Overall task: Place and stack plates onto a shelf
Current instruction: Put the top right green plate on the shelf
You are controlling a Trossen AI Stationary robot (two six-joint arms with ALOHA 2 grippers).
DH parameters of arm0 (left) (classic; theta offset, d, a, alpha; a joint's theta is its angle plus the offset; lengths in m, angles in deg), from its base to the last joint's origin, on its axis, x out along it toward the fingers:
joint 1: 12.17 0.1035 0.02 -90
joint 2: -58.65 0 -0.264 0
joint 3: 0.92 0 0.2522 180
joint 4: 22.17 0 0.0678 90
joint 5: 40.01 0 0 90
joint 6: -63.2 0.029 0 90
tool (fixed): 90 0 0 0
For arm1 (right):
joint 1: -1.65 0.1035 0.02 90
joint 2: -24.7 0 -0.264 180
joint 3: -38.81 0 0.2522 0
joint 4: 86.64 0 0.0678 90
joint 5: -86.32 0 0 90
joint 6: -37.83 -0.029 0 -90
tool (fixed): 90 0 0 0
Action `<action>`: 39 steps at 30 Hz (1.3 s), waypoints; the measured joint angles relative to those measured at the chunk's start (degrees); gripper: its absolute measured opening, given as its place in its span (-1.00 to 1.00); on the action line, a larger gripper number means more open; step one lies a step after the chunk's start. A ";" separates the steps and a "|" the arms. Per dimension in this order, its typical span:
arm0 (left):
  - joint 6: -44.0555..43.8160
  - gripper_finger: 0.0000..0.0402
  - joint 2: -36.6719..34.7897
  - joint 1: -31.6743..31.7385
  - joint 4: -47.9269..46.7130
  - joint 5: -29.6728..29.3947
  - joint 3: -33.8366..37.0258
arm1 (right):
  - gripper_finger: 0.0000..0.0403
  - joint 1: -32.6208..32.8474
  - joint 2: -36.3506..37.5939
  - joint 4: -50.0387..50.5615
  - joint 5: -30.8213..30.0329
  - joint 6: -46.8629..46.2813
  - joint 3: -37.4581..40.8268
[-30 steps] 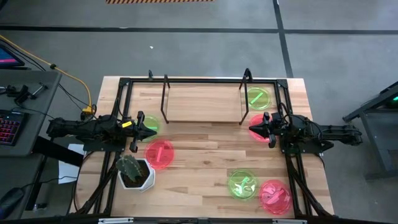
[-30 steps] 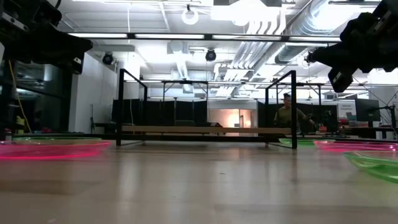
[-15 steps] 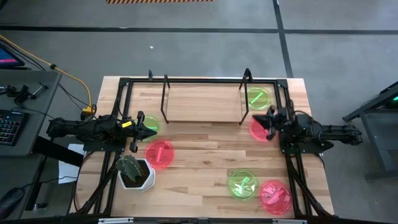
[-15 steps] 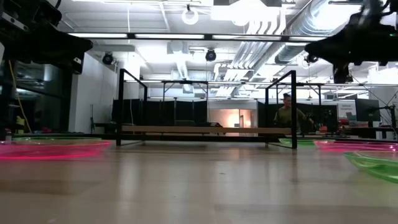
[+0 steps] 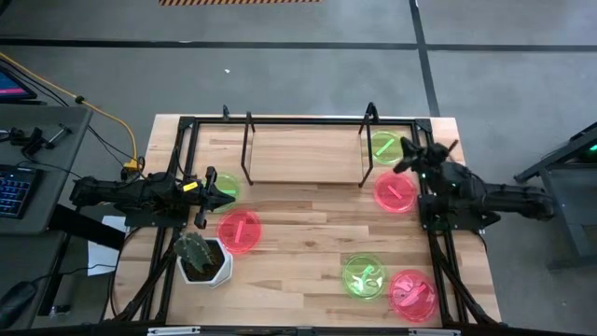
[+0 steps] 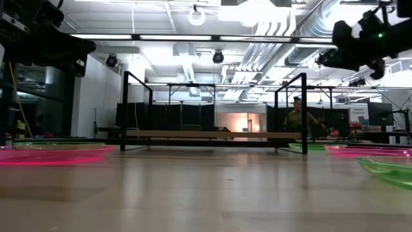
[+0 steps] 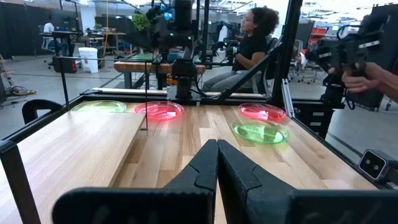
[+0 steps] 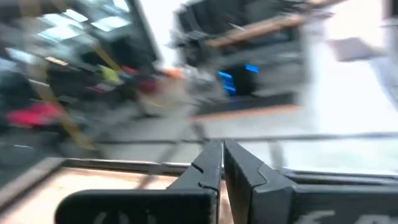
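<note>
Several plates lie flat on the table in the high view: a green plate [image 5: 386, 147] and a pink plate [image 5: 395, 191] right of the shelf [image 5: 303, 157], a pink plate [image 5: 240, 231] at mid-left, and a green plate [image 5: 364, 277] and a pink plate [image 5: 412, 292] at the near right. Another green plate [image 5: 225, 185] lies under my left gripper [image 5: 230, 193], which hovers shut [image 7: 217, 146]. My right gripper [image 5: 408, 157] is shut [image 8: 222, 147] and hangs in the air between the two plates beside the shelf, touching neither.
A white pot with a cactus [image 5: 201, 257] stands at the near left, close to the left arm. A black frame [image 5: 187, 126] runs round the tabletop. The shelf's black rods [image 6: 302, 113] stand upright. A person [image 7: 252, 43] sits beyond the table's right side.
My right gripper has swung from over the pink plate beside the shelf toward the table's far edge, turning from pointing left to pointing far-left, and has risen a little. The pink plate is now uncovered. The left arm has kept still.
</note>
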 joint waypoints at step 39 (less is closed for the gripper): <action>0.00 -1.00 0.00 0.00 -0.02 -0.02 0.00 | -0.17 -33.97 -53.70 16.86 21.93 -45.34 -7.90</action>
